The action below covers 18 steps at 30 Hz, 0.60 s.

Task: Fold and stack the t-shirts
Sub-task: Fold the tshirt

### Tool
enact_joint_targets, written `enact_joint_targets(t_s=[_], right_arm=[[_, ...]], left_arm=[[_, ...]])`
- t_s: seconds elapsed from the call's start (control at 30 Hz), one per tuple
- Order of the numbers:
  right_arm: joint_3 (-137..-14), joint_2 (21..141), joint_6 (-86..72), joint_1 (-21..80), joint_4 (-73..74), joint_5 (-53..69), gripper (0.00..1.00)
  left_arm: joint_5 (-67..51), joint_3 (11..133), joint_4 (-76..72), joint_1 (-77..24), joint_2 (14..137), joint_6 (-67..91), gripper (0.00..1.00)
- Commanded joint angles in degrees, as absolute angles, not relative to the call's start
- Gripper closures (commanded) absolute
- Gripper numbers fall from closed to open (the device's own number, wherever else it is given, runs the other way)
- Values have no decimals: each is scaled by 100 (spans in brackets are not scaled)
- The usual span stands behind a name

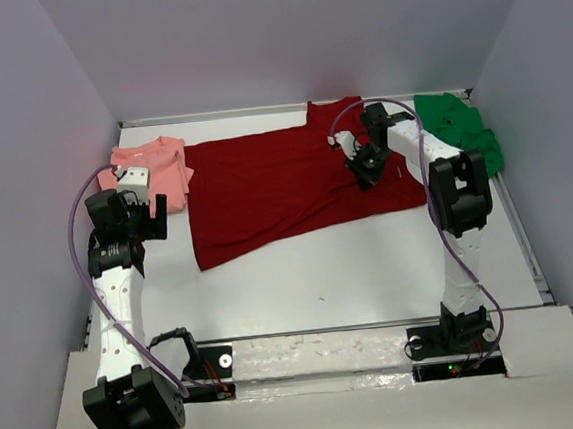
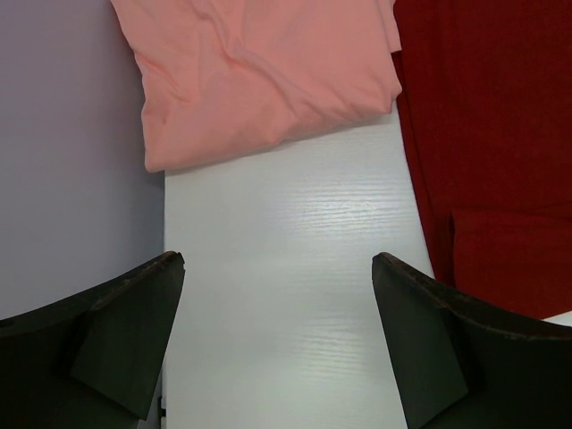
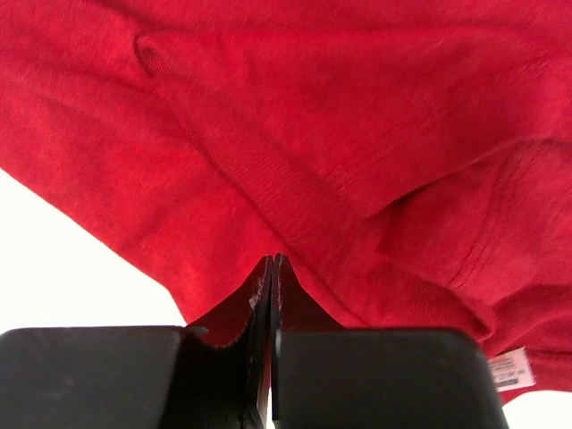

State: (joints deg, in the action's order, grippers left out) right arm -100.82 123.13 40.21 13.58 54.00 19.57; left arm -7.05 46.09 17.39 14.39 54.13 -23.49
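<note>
The dark red t-shirt [image 1: 274,185] [image 3: 313,107] lies spread across the middle of the table, its hem toward the left. My right gripper [image 1: 368,167] [image 3: 275,259] is shut on nothing just above this shirt, the cloth lying loose beneath the fingertips. At the back left lies the salmon pink t-shirt [image 1: 157,166] [image 2: 259,71], folded. Crumpled in the back right corner is the bright green t-shirt [image 1: 460,129]. My left gripper [image 1: 141,219] [image 2: 277,259] hangs open over bare table just in front of the pink shirt, holding nothing.
White walls close the table [image 1: 371,267] on the left, back and right. In the left wrist view the red shirt's edge [image 2: 492,134] runs along the right side. A white label [image 3: 511,368] shows on the red shirt near my right fingers.
</note>
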Motion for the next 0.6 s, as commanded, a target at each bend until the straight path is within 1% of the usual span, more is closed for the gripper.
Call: enact_joint_targets(t_s=[0.0, 0.03, 0.07, 0.1, 0.13, 0.2, 0.23, 0.57], right_arm=[[-10581, 12444, 3955, 1406, 5537, 2127, 100], [-10643, 12489, 3955, 1406, 5555, 2118, 100], [-10704, 12541, 3955, 1406, 5598, 2118, 98], [-10801, 12629, 3972, 1406, 5660, 2118, 88], [-10828, 12630, 3981, 1406, 5660, 2118, 84], [-10854, 12656, 3981, 1406, 5651, 2118, 81], [-10881, 12674, 3981, 1406, 5625, 2118, 77], [-11048, 12858, 4060, 1406, 5599, 1925, 72]], left_arm=[[-729, 4605, 1644, 1485, 5274, -2364, 1], [-712, 4605, 1644, 1485, 5273, -2356, 1], [-703, 4597, 1644, 1494, 5265, -2364, 1], [-703, 4588, 1644, 1494, 5247, -2364, 1], [-703, 4588, 1644, 1485, 5256, -2364, 1], [-694, 4588, 1644, 1485, 5256, -2364, 1], [-694, 4588, 1644, 1485, 5265, -2364, 1], [-685, 4605, 1679, 1485, 5256, -2364, 1]])
